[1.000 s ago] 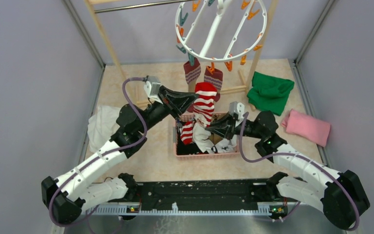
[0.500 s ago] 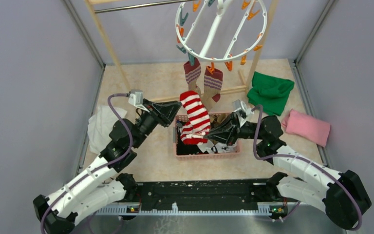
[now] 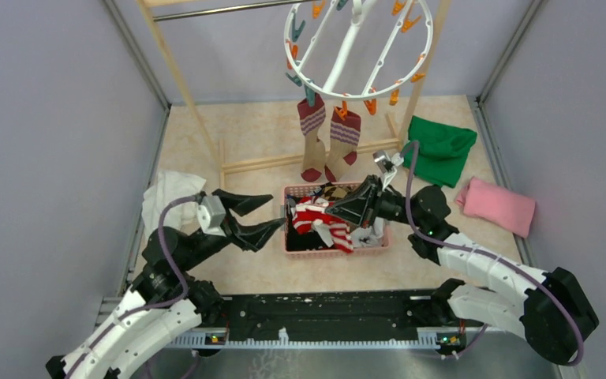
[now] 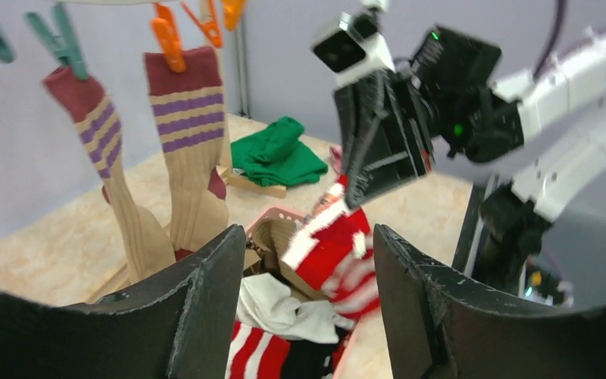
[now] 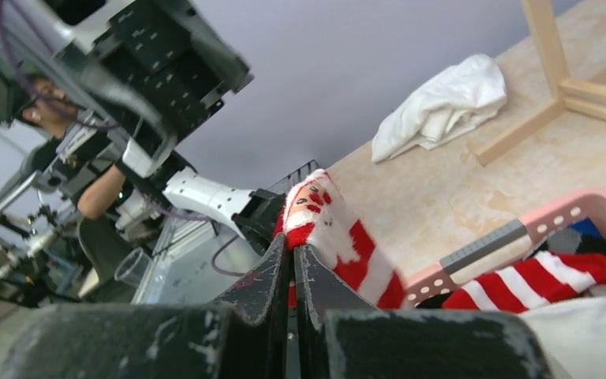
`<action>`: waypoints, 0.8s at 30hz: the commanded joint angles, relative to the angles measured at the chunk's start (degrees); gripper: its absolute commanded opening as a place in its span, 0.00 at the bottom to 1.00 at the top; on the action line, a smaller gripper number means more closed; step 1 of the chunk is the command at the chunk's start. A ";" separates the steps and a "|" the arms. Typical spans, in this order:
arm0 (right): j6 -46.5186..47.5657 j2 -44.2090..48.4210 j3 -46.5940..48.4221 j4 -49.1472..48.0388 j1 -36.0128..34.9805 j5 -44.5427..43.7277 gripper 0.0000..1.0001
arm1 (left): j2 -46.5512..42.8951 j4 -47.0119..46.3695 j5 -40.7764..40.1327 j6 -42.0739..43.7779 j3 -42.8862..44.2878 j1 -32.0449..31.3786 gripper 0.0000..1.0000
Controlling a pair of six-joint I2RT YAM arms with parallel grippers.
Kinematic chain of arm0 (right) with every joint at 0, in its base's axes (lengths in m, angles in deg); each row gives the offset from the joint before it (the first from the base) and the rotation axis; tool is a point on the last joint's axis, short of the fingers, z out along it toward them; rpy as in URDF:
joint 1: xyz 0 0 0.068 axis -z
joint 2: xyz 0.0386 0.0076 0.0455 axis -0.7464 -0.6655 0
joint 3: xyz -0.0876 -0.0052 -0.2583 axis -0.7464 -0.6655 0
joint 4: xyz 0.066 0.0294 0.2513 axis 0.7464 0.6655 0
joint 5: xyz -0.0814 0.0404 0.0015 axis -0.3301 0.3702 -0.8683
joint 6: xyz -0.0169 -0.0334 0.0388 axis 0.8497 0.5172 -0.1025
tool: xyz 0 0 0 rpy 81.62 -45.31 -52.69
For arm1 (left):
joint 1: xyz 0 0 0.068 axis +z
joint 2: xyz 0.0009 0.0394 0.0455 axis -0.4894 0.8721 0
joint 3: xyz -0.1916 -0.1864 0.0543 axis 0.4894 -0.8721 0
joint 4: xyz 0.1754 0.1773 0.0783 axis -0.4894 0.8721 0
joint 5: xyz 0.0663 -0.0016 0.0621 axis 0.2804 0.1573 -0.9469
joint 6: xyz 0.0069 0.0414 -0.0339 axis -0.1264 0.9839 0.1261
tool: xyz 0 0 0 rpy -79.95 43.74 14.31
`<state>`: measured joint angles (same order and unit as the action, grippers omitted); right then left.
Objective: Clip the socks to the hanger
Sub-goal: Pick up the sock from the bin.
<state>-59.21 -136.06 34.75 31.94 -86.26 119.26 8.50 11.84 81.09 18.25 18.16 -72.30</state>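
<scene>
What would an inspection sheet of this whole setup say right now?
Surface: beige table, no spills seen.
Job's things: hanger holds two tan-and-maroon socks; red-and-white sock pinched over pink basket of more socks.
Clutter: green cloth, pink cloth, white cloth.
Hands: left hand open, holding nothing; right hand shut on red-and-white sock.
Cables: purple cable loops along each arm; no snag seen.
Surroundings: grey walls, wooden rack frame.
</scene>
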 commanded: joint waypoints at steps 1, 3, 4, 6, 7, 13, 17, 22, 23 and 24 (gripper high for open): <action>-6.15 -1.08 2.44 2.92 1.85 -5.57 0.00 | 6.14 2.25 11.15 18.62 0.41 -0.08 0.67; -7.11 -1.11 2.36 4.10 2.48 -6.34 0.00 | 9.95 4.40 10.80 24.37 2.20 -0.15 0.68; -7.77 -1.03 2.36 4.66 2.89 -6.63 0.00 | 11.80 4.58 10.73 27.23 2.95 -0.15 0.69; -8.69 -0.93 2.36 5.70 3.68 -7.22 0.00 | 15.60 4.17 10.79 32.25 4.20 -0.28 0.76; -9.22 -0.93 2.36 6.29 4.18 -7.57 0.00 | 17.23 3.79 10.68 34.54 4.67 -0.43 0.87; -10.75 -0.67 2.19 8.16 6.30 -8.47 0.00 | 24.10 -2.25 8.44 41.54 5.37 -1.20 0.99; -10.74 -1.18 2.50 8.10 6.77 -8.58 0.00 | 27.80 -7.17 6.53 39.22 4.73 -1.49 0.99; -11.11 -2.34 3.48 7.70 7.11 -8.42 0.00 | 31.45 -11.64 6.13 39.58 3.72 -2.56 0.99; -11.18 -2.54 3.69 7.62 7.19 -8.29 0.00 | 32.22 -11.70 6.16 39.57 3.99 -2.74 0.98; -11.32 -2.86 3.94 7.49 7.28 -8.19 0.00 | 33.03 -11.89 6.23 39.73 4.11 -2.85 0.97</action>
<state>-69.48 -138.07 35.19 41.34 -79.79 111.26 39.47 6.24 87.12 56.11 21.09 -74.42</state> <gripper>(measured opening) 0.007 0.985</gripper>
